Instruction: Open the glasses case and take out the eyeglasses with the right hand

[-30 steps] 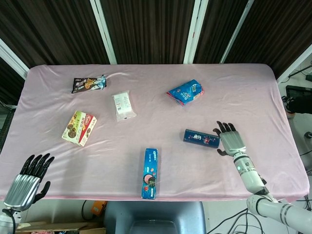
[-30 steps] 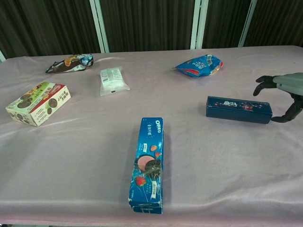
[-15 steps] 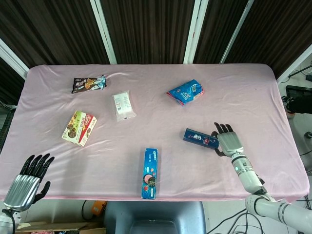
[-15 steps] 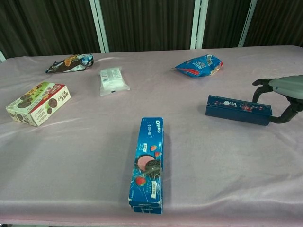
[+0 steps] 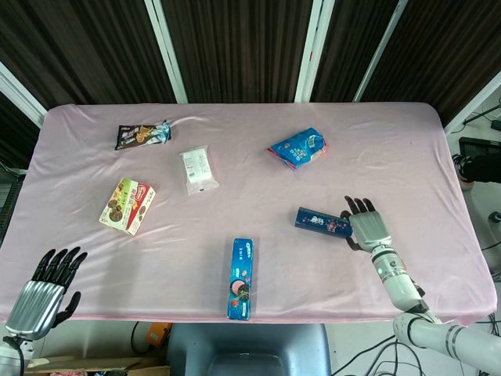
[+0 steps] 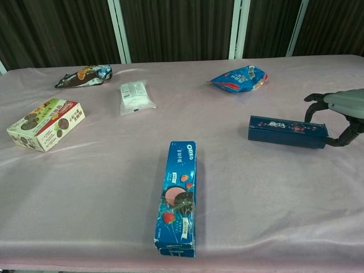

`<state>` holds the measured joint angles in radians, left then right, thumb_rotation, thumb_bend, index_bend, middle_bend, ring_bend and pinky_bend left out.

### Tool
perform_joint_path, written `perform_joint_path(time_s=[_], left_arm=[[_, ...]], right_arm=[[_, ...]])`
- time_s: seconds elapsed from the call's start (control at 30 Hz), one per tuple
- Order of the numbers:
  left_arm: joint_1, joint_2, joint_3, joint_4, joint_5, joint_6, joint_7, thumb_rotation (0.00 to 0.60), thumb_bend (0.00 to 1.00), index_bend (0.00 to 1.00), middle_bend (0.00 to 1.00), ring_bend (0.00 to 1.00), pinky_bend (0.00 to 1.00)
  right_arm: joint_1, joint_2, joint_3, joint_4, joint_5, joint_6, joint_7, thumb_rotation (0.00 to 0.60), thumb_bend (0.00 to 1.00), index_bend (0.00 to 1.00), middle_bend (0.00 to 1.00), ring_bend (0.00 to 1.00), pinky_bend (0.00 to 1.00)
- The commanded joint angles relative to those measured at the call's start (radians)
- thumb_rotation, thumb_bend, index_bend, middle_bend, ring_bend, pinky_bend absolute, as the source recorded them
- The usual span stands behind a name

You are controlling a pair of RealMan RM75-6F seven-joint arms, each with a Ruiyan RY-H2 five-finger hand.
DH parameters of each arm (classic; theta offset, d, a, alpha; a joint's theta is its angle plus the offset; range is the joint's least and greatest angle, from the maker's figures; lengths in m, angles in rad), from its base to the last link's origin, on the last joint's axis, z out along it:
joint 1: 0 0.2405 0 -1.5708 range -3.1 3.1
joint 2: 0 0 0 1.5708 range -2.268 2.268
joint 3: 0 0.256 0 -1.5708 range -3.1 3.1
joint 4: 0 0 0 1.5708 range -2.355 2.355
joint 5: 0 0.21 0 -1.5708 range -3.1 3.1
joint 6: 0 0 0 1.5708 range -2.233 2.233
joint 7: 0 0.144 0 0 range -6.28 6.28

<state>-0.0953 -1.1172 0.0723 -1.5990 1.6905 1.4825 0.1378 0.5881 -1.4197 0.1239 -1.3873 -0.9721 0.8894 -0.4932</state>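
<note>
A pink-draped table point(image 5: 407, 149) carries scattered snack packs as the robot's right hand point(image 5: 366, 225) reaches the right end of the dark blue glasses case point(image 5: 322, 222), which lies closed, near the right edge, lengthwise left to right. In the chest view the hand's fingers point(image 6: 316, 100) arch over the far side of the case's end while the thumb hooks round the near side; whether they press the case or only bracket it cannot be told, and nothing is lifted.

The main risk, judging from this pose, is that a one-ended grip will slide or swivel the case on the loose cloth instead of opening its lid, or pinch it shut. The left hand point(image 5: 45, 288), fingers spread and empty, hangs off the near left corner, well apart, so nothing steadies the case.

Next in size come the Oreo box point(image 5: 241, 278) near centre, a cookie carton point(image 5: 127, 205) at left, a blue bag point(image 5: 298, 148) beyond the case, a white packet point(image 5: 199, 170) and a dark wrapper point(image 5: 142, 134) far left; none crowds the case.
</note>
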Motion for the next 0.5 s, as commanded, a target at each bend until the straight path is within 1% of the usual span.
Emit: perform_joint_path(time_s=[0.03,0.5], left_arm=[[0.000,0.000,0.000,0.000,0.000,0.000,0.000,0.600,0.43,0.00,0.02,0.03,0.00],[0.000,0.000,0.000,-0.001,0.000,0.000,0.000,0.600,0.43,0.00,0.02,0.03,0.00]], right_arm=[[0.002,0.006,-0.002,-0.008,0.004,0.007,-0.004,0.600,0.65,0.49,0.00,0.00,0.00],[0.019,0.023,-0.015,-0.026,0.052,0.012,-0.038,0.600,0.76,0.57,0.00,0.00,0.00]])
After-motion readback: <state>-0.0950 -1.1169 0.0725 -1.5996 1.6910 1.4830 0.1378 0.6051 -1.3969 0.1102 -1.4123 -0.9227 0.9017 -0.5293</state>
